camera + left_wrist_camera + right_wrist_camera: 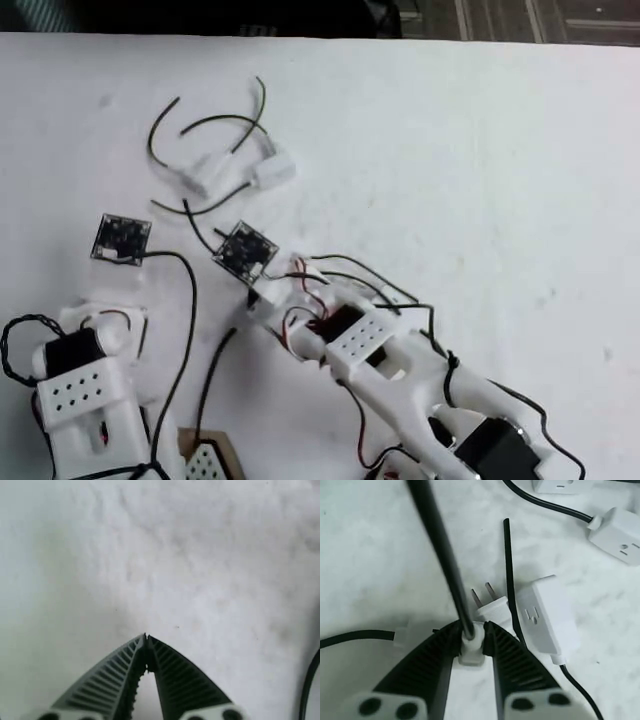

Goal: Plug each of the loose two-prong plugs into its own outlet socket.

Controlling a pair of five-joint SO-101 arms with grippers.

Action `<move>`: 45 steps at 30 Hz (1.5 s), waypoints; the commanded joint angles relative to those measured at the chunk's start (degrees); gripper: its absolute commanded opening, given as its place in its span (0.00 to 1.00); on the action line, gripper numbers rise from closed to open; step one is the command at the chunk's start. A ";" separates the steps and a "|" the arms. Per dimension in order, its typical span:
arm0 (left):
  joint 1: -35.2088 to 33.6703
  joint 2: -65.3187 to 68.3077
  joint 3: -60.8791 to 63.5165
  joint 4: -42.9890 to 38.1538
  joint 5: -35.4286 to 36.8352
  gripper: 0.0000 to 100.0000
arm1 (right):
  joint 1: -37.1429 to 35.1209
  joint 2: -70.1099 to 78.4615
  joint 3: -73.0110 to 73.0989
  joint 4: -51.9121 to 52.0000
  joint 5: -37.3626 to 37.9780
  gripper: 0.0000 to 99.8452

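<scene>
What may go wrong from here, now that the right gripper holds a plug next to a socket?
1. The right gripper holds the plug only at its rear end, so it may twist when pushed.
2. The nearest socket lies loose, and its slots do not face the prongs; it may slide away.
3. A black cord lies between them and may catch.

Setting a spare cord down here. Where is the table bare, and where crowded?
Bare: the wide stretch of white table right of the right arm, and the far-left corner beyond the black square board. Crowded: middle-left, where white outlet sockets and black cords tangle ahead of the right claw.
</scene>
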State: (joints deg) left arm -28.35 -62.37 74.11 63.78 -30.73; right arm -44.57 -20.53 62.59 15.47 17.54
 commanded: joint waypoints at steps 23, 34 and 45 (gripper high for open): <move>-0.31 -0.75 0.09 -0.97 0.18 0.02 | 2.68 1.36 0.26 10.24 -6.24 0.02; -0.31 -0.84 0.62 -1.49 0.18 0.02 | 2.59 4.53 -4.04 15.87 -6.24 0.02; -0.31 -0.84 0.70 -2.02 0.18 0.02 | 2.68 -9.54 -4.04 22.46 -6.77 0.15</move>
State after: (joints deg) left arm -28.35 -62.37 74.99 62.73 -30.73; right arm -41.93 -26.07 59.69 37.27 11.30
